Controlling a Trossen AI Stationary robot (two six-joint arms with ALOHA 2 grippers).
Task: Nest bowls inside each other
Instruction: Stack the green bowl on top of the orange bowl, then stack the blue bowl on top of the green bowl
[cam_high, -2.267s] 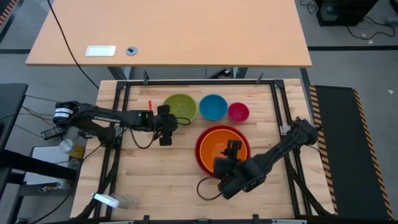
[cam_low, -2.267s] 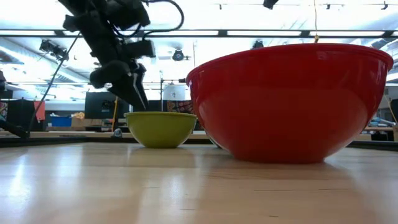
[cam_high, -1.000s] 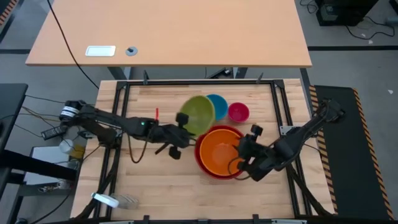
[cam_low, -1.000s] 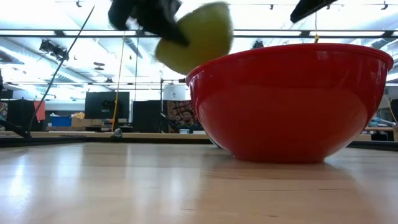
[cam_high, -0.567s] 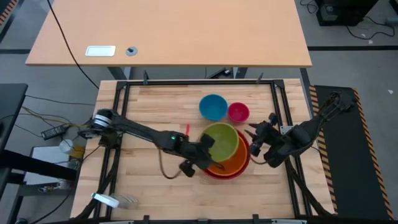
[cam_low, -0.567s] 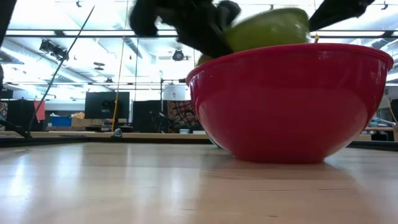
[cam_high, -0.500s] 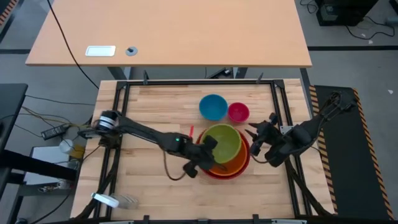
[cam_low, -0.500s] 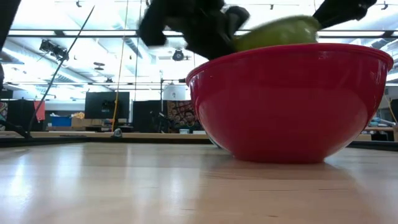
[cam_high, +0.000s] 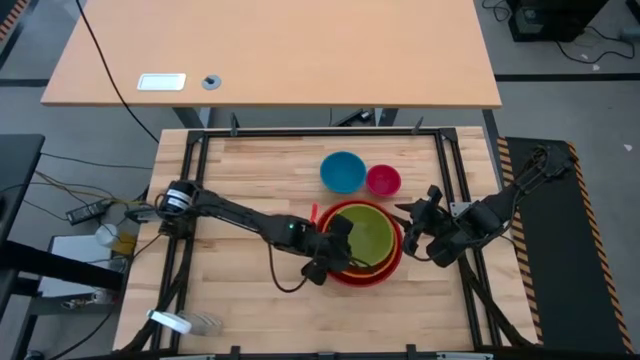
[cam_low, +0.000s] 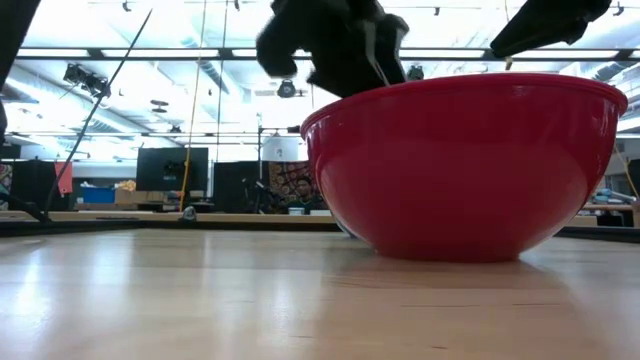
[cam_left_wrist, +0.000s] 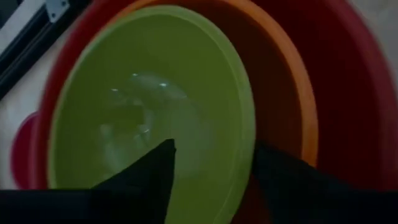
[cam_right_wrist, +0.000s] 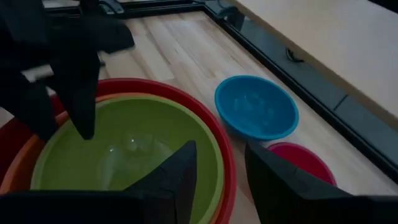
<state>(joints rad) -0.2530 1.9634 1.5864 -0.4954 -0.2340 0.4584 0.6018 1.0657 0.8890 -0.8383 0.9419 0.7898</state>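
Note:
The lime green bowl (cam_high: 370, 232) sits level inside the orange bowl (cam_left_wrist: 292, 93), which sits in the big red bowl (cam_low: 465, 165) on the table. My left gripper (cam_left_wrist: 214, 162) hangs open over the stack's left rim, one finger inside the green bowl and one outside it. To the right of the stack, my right gripper (cam_right_wrist: 221, 155) is open with nothing between its fingers. The blue bowl (cam_high: 342, 172) and the small pink bowl (cam_high: 383, 180) stand on the table behind the stack. My left gripper straddles the green bowl's left rim (cam_left_wrist: 245, 168), slanting down from the table's left. One finger (cam_left_wrist: 155, 174) is inside the bowl, the other (cam_left_wrist: 280, 180) between the green and orange walls. I cannot tell whether either finger touches the rim.
A black frame (cam_high: 300, 133) runs around the wooden table top. Bare wood lies to the left of and in front of the stack. A second, lighter table (cam_high: 280, 50) stands beyond the far edge.
My left gripper has carried the tipped green bowl from above the far left of the stack toward the right and near side. It lowered the bowl level into the orange bowl, then opened. My right gripper has drawn back toward the table's right edge.

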